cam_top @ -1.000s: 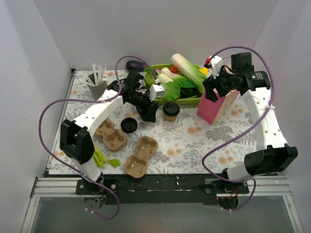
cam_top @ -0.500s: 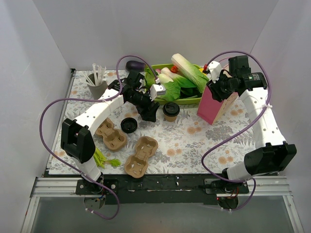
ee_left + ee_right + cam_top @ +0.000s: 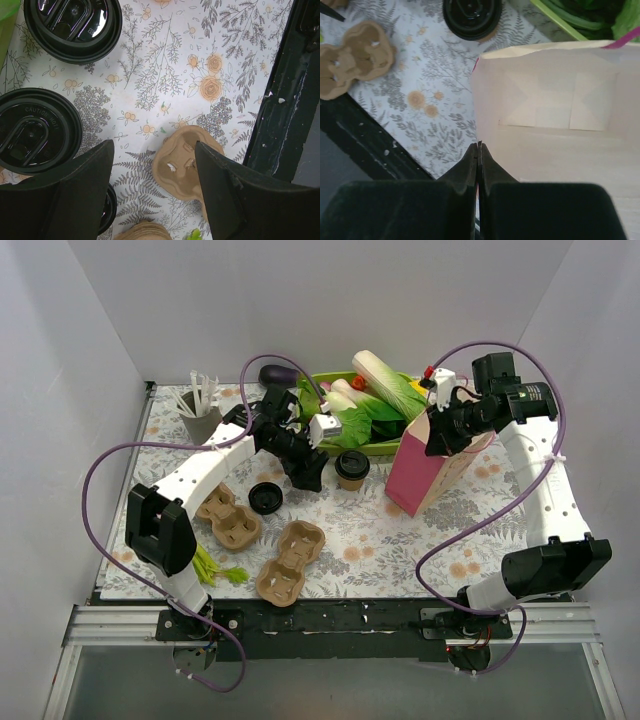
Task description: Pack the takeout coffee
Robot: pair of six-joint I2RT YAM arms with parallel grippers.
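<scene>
Standing on the floral worktop [image 3: 380, 540] are two black-lidded coffee cups [image 3: 351, 469], both close beside the left jaws, which gape wide and empty. Two pulp trays [image 3: 291, 560] lie on the base side of those jaws. One pink paper bag [image 3: 430, 465], tilted, is pinched at its rim by the right jaws, its pale inside showing. One green tray [image 3: 385, 448] beyond the left jaws holds vegetables [image 3: 385, 380].
</scene>
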